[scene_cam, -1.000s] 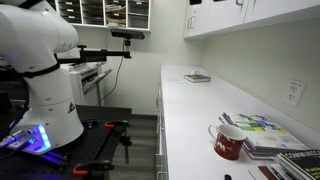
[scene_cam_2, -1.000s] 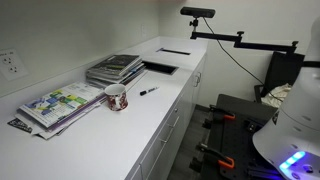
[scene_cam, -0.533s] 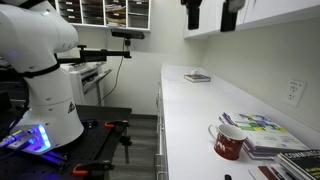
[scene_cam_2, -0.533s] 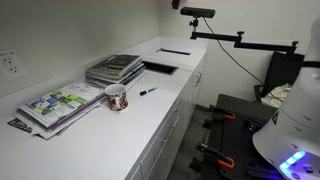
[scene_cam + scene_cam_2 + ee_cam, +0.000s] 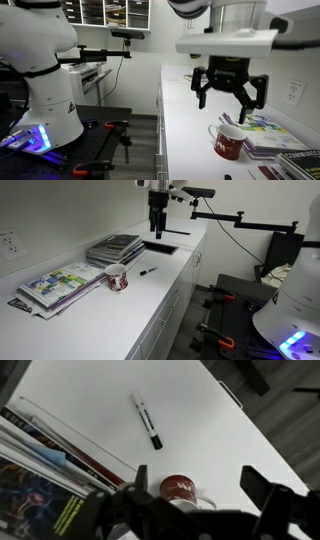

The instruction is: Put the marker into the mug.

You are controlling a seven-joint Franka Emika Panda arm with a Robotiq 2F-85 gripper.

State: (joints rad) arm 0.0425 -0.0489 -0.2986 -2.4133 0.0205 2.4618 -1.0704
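Two jaws spread and empty, the tool (image 5: 230, 100) hangs above the counter (image 5: 215, 420); it should descend squarely astride the marker (image 5: 146, 421), upper centre, clear of the mug (image 5: 180, 488).

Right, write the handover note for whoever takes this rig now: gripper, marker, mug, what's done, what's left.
Gripper: open, empty, hovering above the counter.
Marker: lying flat on the counter, apart from the mug, untouched.
Mug: upright beside the magazines.
Done: nothing yet.
Left: lower onto the marker, grasp it, carry it over and drop it into the mug.
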